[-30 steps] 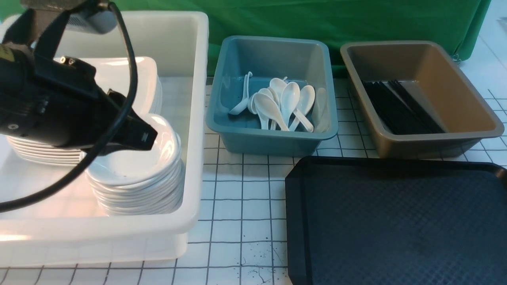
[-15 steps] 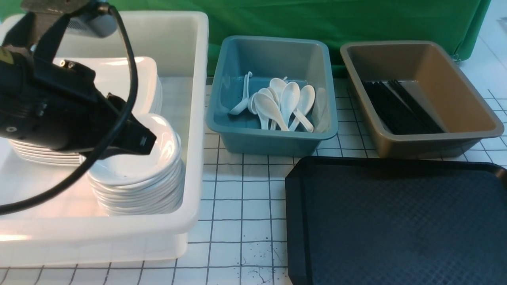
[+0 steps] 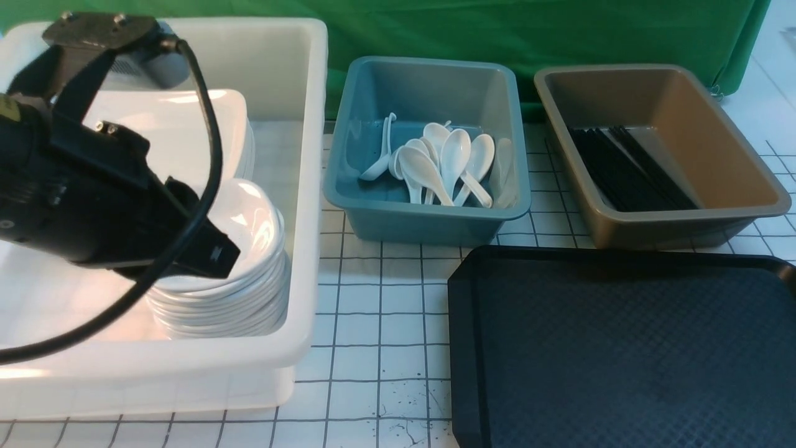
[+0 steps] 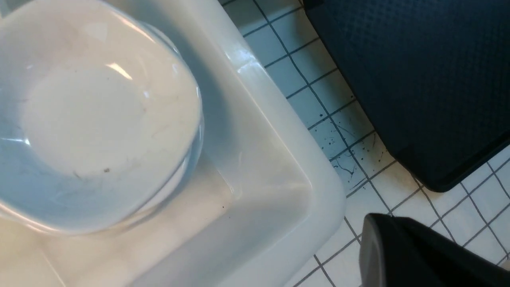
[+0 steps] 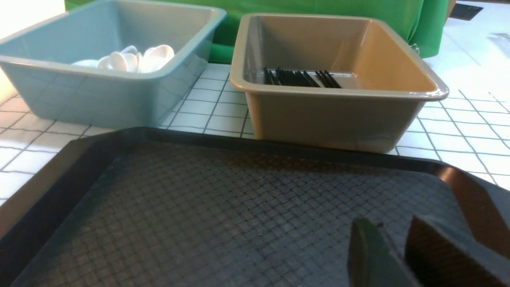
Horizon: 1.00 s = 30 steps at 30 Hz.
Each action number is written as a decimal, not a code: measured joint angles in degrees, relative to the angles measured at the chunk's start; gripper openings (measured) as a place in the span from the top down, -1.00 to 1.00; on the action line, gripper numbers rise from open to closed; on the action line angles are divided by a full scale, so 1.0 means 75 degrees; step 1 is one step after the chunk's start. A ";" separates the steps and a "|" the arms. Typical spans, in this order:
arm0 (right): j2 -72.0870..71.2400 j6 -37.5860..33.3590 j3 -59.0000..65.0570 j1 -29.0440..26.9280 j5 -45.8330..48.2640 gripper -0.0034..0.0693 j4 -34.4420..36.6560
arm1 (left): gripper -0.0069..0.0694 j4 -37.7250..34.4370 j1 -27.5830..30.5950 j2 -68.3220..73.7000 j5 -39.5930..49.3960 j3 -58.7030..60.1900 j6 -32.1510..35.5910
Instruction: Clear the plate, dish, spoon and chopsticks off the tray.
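— Honestly, is any lettering showing?
— None readable. Left gripper is hanging closed and empty above the stacked dishes in the white tub. Right gripper is hovering slightly parted, holding nothing, over the bare tray.

The left arm reaches in from the robot's left, its black wrist angled downward with a cable looping round it and a camera bracket on top. The left gripper is closed, its fingers pressed together and holding nothing. The right gripper hangs low and level, its two dark fingers a narrow gap apart with nothing between them.
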 joint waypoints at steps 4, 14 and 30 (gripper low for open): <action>0.0000 0.0000 0.0000 -0.0056 0.0009 0.45 0.0000 | 0.81 -0.0154 0.0000 -0.0097 0.0007 0.0000 0.0000; 0.0000 0.0000 0.0000 -0.0354 0.0032 0.37 0.0000 | 0.81 -0.0225 0.0000 -0.1365 0.0038 0.0088 0.0000; 0.0000 0.0000 0.0000 -0.0354 0.0042 0.28 0.0000 | 0.80 -0.1769 0.0000 -0.5271 -0.5651 0.4401 0.0000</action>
